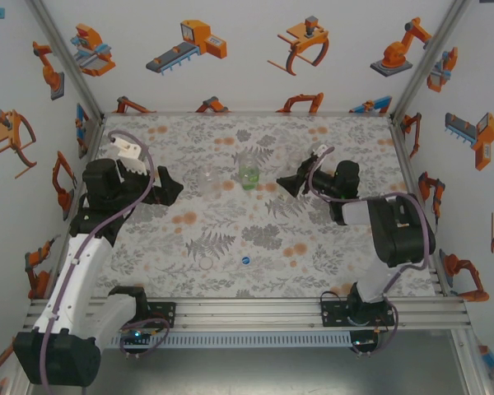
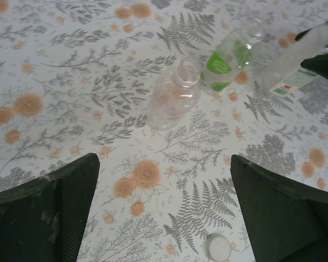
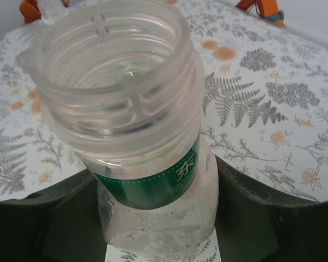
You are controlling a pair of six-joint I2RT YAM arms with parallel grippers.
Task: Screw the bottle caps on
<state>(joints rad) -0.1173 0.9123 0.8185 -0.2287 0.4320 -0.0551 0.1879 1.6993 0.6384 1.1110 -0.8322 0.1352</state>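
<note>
Top external: left gripper (image 1: 171, 188) jaws wide, empty, left of green bottle (image 1: 248, 173). Clear bottle (image 2: 175, 95) just beside it, both necks open. Right of it, right gripper (image 1: 290, 183) jaws clamp third bottle (image 3: 136, 109), uncapped. White cap (image 1: 206, 263), blue cap (image 1: 244, 260) loose on desk (image 1: 313, 263), near side. I reckon nothing's screwed on yet.

Left hand (image 2: 164, 164) wide open, its two dark fingers (image 2: 44, 218) filling the lower corners of the frame with flowered counter (image 2: 71, 82) between them. Just above centre stands a clear bottle (image 2: 176, 97), neck open, and touching it on the upper right is a green-labelled bottle (image 2: 228, 60), also uncapped. A third bottle (image 2: 302, 68) pokes in at the right edge, and a white cap (image 2: 218, 247) lies on the counter at the bottom, right of centre.
</note>
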